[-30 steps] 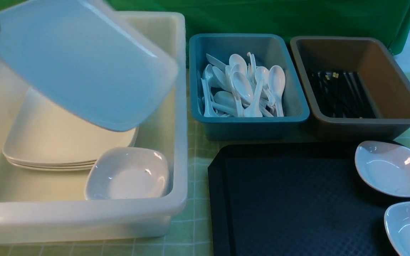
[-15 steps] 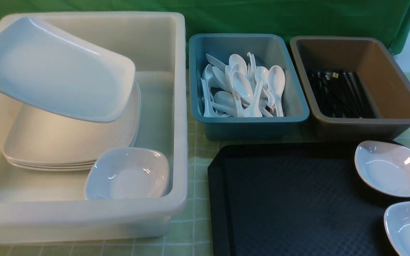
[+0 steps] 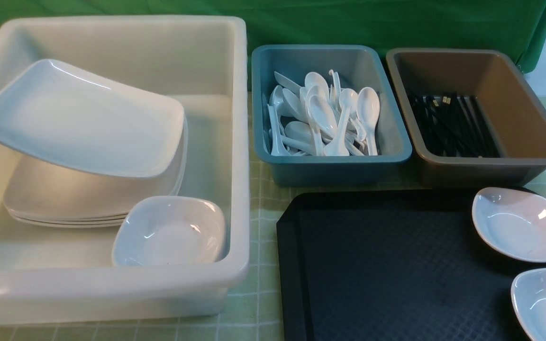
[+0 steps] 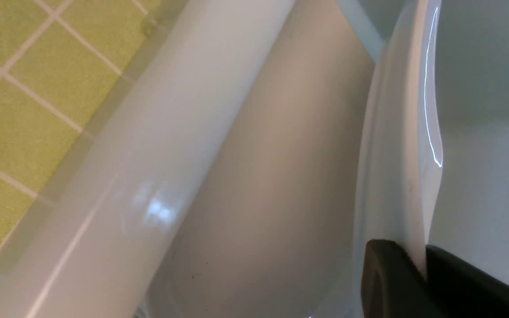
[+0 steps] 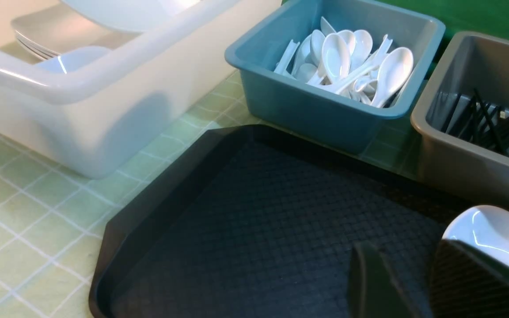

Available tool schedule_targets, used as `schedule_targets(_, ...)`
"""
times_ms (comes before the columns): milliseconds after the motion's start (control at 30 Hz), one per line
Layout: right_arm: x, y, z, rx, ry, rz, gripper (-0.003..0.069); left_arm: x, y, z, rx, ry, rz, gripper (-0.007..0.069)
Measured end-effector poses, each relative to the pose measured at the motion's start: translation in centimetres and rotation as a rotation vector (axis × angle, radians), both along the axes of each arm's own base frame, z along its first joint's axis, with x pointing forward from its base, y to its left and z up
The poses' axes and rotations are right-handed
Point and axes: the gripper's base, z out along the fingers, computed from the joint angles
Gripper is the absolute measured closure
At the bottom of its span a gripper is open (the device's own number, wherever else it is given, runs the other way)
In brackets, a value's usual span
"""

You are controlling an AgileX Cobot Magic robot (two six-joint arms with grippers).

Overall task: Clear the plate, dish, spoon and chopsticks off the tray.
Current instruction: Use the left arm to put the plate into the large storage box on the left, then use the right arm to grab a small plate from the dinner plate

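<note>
Plate (image 3: 83, 121) hangs tilted inside the white tub (image 3: 240, 142), above a stack of plates (image 3: 64, 203), its low side toward the stack; whether the two touch cannot be told. The left gripper (image 4: 424, 265) pinches its rim between two black fingers, seen close in the left wrist view; from the front only a dark tip shows at the frame's edge. A small dish (image 3: 168, 232) sits in the tub's near right corner. The tray (image 3: 386, 265) is cut off below and to the right, and carries two dishes (image 3: 519, 225), the nearer one half out of frame. The right gripper (image 5: 413, 282) is high over the tray, fingers partly spread with bare tray between them, one finger hiding part of one of the dishes. Spoons (image 3: 325, 118) fill the teal bin (image 3: 330, 166); chopsticks (image 3: 453, 125) lie in the brown bin (image 3: 491, 166), too tangled to count.
</note>
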Motion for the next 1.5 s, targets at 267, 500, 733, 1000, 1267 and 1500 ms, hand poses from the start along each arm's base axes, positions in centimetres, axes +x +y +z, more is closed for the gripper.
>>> schedule_targets(267, 0.0, 0.0, 0.0, -0.001, 0.0, 0.0, 0.046, 0.2, 0.0, -1.4, -0.015, 0.057, -0.04, 0.0611)
schedule_targets(500, 0.0, 0.0, 0.0, 0.0, -0.001, 0.0, 0.046, -0.1, 0.0, -1.7, 0.011, 0.088, -0.079, 0.0609)
schedule_targets(733, 0.0, 0.0, 0.0, 0.0, -0.001, 0.0, 0.046, -0.2, -0.1, -1.7, 0.026, 0.102, -0.095, 0.0494)
schedule_targets(1000, 0.0, 0.0, 0.0, 0.0, -0.001, 0.0, 0.0459, -0.3, 0.0, -1.8, 0.044, 0.117, -0.103, 0.0286)
schedule_targets(1267, 0.0, 0.0, 0.0, 0.0, -0.001, 0.0, 0.0459, -0.5, 0.0, -1.7, 0.046, 0.142, -0.098, 0.0212)
schedule_targets(1500, 0.0, 0.0, 0.0, 0.0, -0.001, 0.0, 0.0452, -0.6, 0.0, -1.6, 0.039, 0.152, -0.096, 0.0296)
